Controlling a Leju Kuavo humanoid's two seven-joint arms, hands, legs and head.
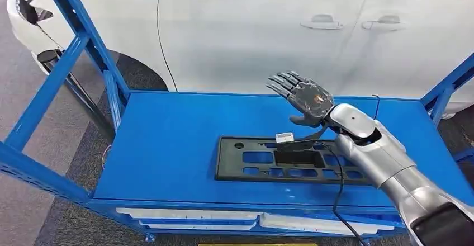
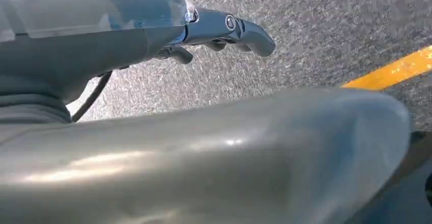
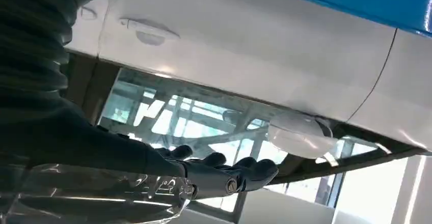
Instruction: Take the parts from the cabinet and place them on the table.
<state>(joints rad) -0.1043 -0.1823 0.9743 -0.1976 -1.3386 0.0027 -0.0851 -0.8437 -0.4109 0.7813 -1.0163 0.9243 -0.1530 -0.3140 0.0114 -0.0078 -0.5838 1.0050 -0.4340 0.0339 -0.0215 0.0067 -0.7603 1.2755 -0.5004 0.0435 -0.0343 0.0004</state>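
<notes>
One black plastic part (image 1: 290, 160), a flat rectangular panel pierced by several cut-outs, is seen lying flat on the blue tabletop (image 1: 167, 145), nearer its front edge than its back edge. One small white label (image 1: 284, 137) is seen on the camera at the right wrist, and one thin black cable (image 1: 339, 190) hangs from that camera in front of the panel's right portion and over the front edge of the tabletop.

One right hand (image 1: 304, 98) is raised above the tabletop, behind the part and apart from it. Its fingers (image 1: 285, 81) are spread and extended, and nothing is held in them. In the right wrist view the same hand (image 3: 224, 175) is shown with its fingers stretched out and empty, set against the side of the car.

The left hand (image 2: 219, 33) is seen in the left wrist view above grey carpet (image 2: 316, 30), on which one yellow stripe (image 2: 392, 70) is marked. Its fingers are lightly curled and nothing is seen in them; they are not closed.

One white car (image 1: 251, 33) is parked just behind the tabletop, with two door handles visible on its side. Blue frame struts (image 1: 84, 45) rise at the left and right ends of the tabletop. White trays (image 1: 190, 215) are stored on the shelf beneath it; their number cannot be told.
</notes>
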